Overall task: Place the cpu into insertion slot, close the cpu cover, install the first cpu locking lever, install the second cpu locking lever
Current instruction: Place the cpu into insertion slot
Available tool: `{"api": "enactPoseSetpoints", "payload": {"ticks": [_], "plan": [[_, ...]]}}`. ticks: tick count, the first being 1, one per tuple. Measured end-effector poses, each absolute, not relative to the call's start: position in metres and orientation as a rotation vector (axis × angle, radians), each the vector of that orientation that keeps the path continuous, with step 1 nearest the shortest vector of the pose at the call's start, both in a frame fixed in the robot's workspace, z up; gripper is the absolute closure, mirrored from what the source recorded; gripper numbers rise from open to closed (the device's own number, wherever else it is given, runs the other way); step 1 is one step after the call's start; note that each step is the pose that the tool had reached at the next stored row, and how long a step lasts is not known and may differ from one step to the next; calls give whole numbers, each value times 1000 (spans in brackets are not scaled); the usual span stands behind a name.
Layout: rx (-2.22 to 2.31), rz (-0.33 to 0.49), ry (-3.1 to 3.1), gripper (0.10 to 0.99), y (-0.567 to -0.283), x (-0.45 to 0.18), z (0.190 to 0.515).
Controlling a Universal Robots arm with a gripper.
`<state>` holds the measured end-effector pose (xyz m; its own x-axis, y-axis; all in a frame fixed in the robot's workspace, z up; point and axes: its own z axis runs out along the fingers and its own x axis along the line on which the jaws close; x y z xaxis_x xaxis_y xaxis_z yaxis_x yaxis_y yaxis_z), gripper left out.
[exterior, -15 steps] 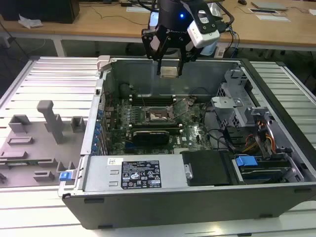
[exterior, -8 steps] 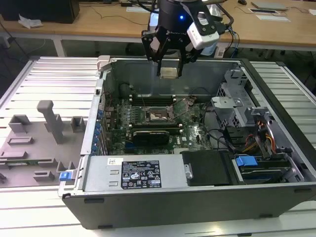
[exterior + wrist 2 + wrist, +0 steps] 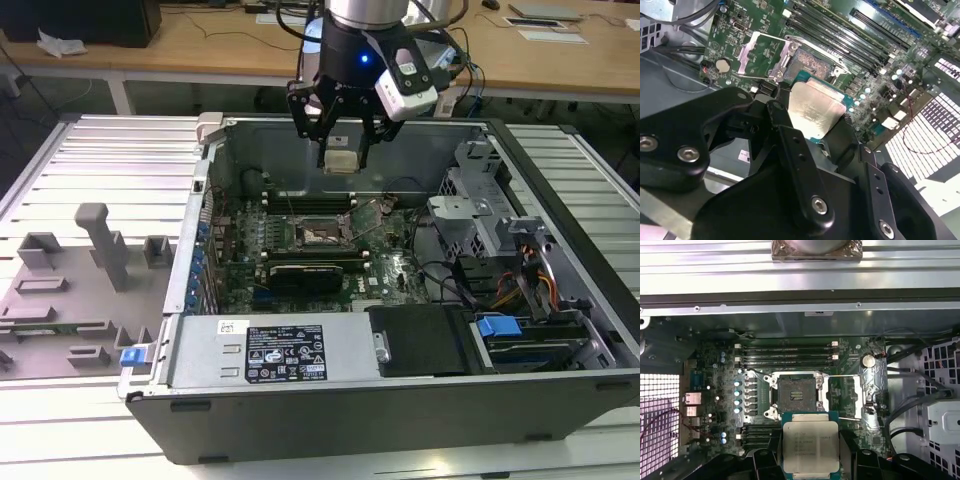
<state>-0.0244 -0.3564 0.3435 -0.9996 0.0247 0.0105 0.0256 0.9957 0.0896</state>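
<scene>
Entry: CPU carry, chip in the air.

I am watching the gripper (image 3: 340, 150) hanging inside the open computer case (image 3: 330, 440), with its jaws pinching the cpu (image 3: 340, 163) by two opposite edges. In both wrist views the chip (image 3: 810, 445) is sitting flat between the black fingers (image 3: 765, 465), pale metal top facing up and green edge showing on the free sides.

The insertion slot (image 3: 796, 394) is lying below the jaws and a little ahead of them, well apart from the chip, and nothing is sitting in it. The cpu cover (image 3: 781, 59) is lying swung open on the motherboard (image 3: 390, 270) just beyond the slot, off to one side of the jaws. So I am reading the placement as not yet done.

Handling notes, my judgement only:
- The chip is looking light, thin and stiff. It should not flex, and little clamping force should be needed.
- The metal top is probably slick, so the edge grip is looking like the right one — nothing is pressing on either face.
- I am treating the underside and the socket centre as fragile. A tilted or dragged landing could damage the contacts.
- The jaws are flanking the chip closely, so I am expecting tight clearance against the socket rim.
</scene>
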Motion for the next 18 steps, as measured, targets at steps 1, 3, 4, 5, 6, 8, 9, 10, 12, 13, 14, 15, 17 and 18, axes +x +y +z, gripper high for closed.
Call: {"api": "enactPoseSetpoints", "payload": {"ticks": [1, 3, 4, 5, 6, 8, 9, 10, 12, 13, 14, 15, 17, 18], "plan": [[-39, -141, -3131, 545, -356, -25, 340], [-39, -141, -3132, 545, -356, -25, 336], [-39, -141, -3133, 545, -356, -25, 333], [-39, -141, -3135, 545, -356, -25, 330], [-36, -141, -3136, 545, -356, -25, 327], [-34, -141, -3139, 545, -355, -25, 323], [-33, -141, -3140, 545, -354, -25, 321], [-32, -141, -3141, 545, -353, -25, 319], [-28, -142, -3142, 545, -350, -25, 315], [-25, -141, -3144, 545, -349, -25, 312], [-22, -142, -3146, 545, -348, -25, 309], [-21, -142, -3148, 545, -347, -26, 308], [-18, -142, -3151, 545, -346, -26, 305], [-17, -142, -3152, 545, -346, -26, 304]]}}
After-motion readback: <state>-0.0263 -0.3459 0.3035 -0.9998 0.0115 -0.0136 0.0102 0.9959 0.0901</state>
